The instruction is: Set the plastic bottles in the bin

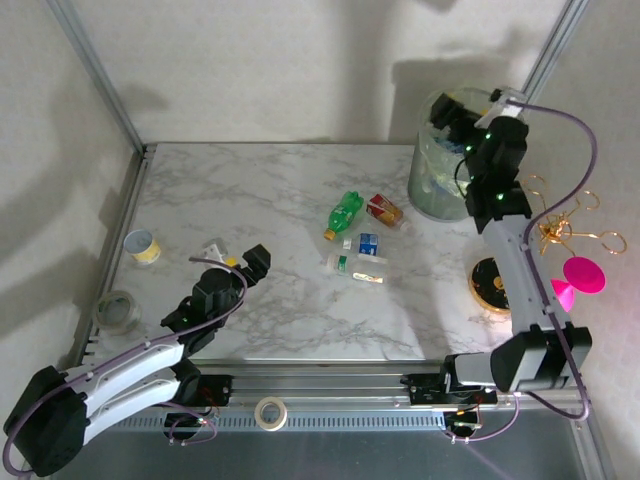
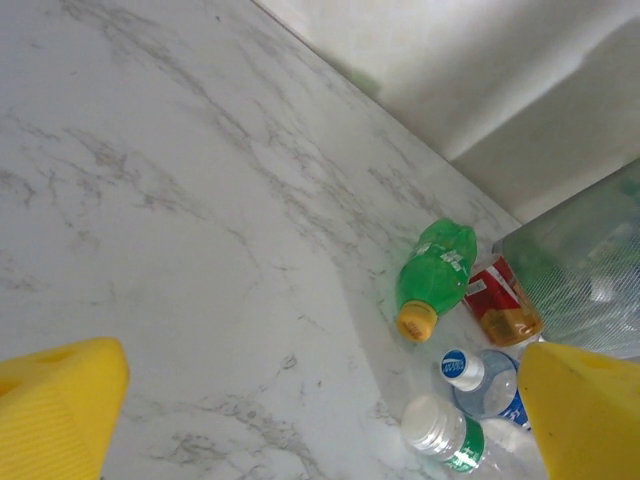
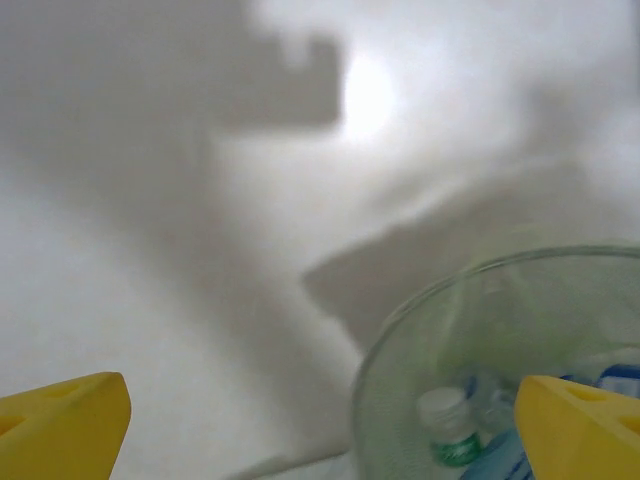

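right gripper (image 1: 445, 110), jaws wide apart, over the bin (image 1: 424, 188) rim

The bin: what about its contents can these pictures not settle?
Top view: the right arm covers much of the mouth of the bin, so its contents cannot be counted.
Right wrist view: the bottles inside are blurred and cut off by the lower edge.
Left wrist view: the right edge cuts the bin off.

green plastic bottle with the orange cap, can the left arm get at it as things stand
Probably yes: the left gripper is open and points toward the green plastic bottle across bare marble tabletop, with nothing lying between them.
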Available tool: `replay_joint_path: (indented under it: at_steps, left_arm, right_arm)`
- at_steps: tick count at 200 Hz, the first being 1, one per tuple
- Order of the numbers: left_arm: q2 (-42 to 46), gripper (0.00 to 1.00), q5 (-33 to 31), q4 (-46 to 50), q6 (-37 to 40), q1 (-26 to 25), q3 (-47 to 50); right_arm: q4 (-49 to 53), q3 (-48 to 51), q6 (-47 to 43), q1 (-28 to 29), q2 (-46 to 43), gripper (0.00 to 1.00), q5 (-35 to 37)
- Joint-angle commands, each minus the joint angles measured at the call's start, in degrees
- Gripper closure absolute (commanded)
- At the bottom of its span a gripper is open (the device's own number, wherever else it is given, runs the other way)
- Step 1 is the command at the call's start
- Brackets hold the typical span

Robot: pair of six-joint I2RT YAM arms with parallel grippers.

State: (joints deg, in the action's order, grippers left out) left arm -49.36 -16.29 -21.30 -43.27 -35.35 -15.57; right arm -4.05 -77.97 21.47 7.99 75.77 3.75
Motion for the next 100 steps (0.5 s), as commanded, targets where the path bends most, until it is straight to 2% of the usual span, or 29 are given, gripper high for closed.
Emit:
replay_joint_path:
  at_steps: [1,32,45,69,100]
  left_arm:
    - [-1.54,0.0,0.86,-0.56,1.34,1.06,-2.58]
    - [-4.68,0.0,2.53,-1.96,1.17,1.84,-4.1]
    - [-6.21,0.0,3.39,-2.43,1.17,2.03,-4.75]
    - [-8.73,0.0,4.58,-2.46,1.33,2.22,-6.17]
    - [-10.58,0.0,5.0,-2.84,0.54,2.31,-6.76]
  right_arm:
    - [0.62,4.08,-4.92,5.92,-2.23,0.01,-2.5]
    - [3.81,10.08,-7.45,14.29,-4.58,0.01,-5.62]
    - [6.06,12.19,-8.95,15.84,-4.7,0.01,-10.7]
    - [12.75,14.76,-11.34,18.54,-4.15,0.01,-13.57]
    - [23.35,16.77,-15.66,23.75,-1.77,0.01,-9.75]
